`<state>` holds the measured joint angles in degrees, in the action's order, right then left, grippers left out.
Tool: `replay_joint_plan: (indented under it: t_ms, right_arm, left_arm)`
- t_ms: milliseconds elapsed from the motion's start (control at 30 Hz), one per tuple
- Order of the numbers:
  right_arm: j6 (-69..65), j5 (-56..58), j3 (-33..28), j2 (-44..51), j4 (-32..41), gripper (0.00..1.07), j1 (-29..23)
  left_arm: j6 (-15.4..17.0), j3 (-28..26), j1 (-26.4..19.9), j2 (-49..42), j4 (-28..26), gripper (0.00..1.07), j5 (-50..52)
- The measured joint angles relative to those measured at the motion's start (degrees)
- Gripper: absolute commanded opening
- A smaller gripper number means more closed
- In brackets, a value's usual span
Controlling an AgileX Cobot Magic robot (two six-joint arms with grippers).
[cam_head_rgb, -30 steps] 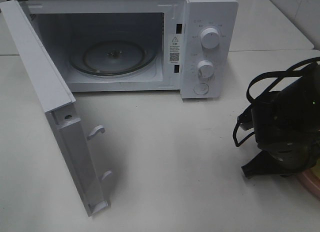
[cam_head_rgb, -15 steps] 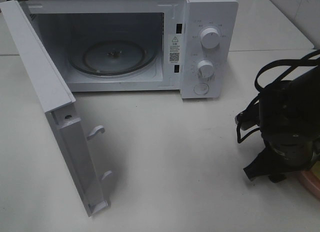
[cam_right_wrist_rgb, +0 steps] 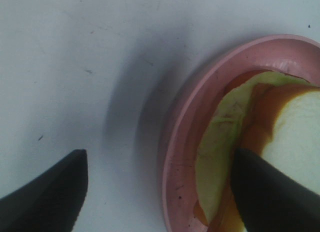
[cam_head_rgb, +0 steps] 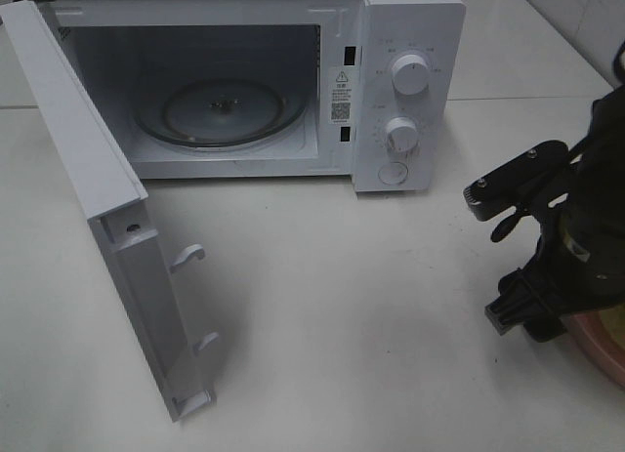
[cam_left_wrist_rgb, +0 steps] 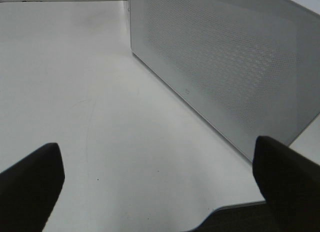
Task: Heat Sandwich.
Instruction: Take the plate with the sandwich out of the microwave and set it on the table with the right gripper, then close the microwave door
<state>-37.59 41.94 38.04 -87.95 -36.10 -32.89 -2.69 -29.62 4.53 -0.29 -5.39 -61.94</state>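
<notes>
Exterior high view: a white table (cam_head_rgb: 322,306) carries a white microwave (cam_head_rgb: 410,91) at its far side, with pale tiled wall behind at the far right corner. The microwave's door (cam_head_rgb: 107,218) stands swung wide open, and the glass turntable (cam_head_rgb: 220,110) inside is bare. The right arm's claw (cam_head_rgb: 547,306) hangs at the table's right edge, well apart from the microwave and on the side of its knobs. Just beneath and beside the claw shows the rim of a pink plate (cam_head_rgb: 601,345), mostly cut off by the picture's edge. From here its opening cannot be judged.

Left wrist view: the left claw (cam_left_wrist_rgb: 160,177) stands spread wide, both dark fingers (cam_left_wrist_rgb: 30,187) far apart with only bare white tabletop (cam_left_wrist_rgb: 100,117) between them. It holds and touches nothing. Ahead of it and off to one side rises the perforated white face of the door (cam_left_wrist_rgb: 225,66).

Right wrist view: the right claw (cam_right_wrist_rgb: 160,187) is well open and grips nothing. One finger (cam_right_wrist_rgb: 47,192) hangs over bare table (cam_right_wrist_rgb: 75,51); the other finger (cam_right_wrist_rgb: 270,192) sits over the plate (cam_right_wrist_rgb: 185,122), whose rim lies between the two. That finger is over or against the sandwich (cam_right_wrist_rgb: 295,132); whether it touches, I cannot tell. The sandwich rests on the plate, white bread above orange and pale green layers.
</notes>
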Motion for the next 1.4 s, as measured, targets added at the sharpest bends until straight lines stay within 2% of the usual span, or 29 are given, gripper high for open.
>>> replay_joint_plan:
  t_ms: [333,567,1000,1400]
  right_arm:
    - [21.26,5.44,0.00,16.27,13.92,0.77,0.00]
    - [28.71,8.77,1.38,27.27,22.17,0.76,0.00]
    - [33.12,20.28,2.58,46.81,25.84,0.76,0.00]
    - [33.40,27.50,2.58,58.61,28.88,0.76,0.00]
  left_arm:
    - [0.00,0.00,0.00,0.00,0.00,0.97,0.00]
    - [0.00,0.00,0.00,0.00,0.00,0.97,0.00]
    - [0.00,0.00,0.00,0.00,0.00,0.97,0.00]
    - [0.00,0.00,0.00,0.00,0.00,0.97,0.00]
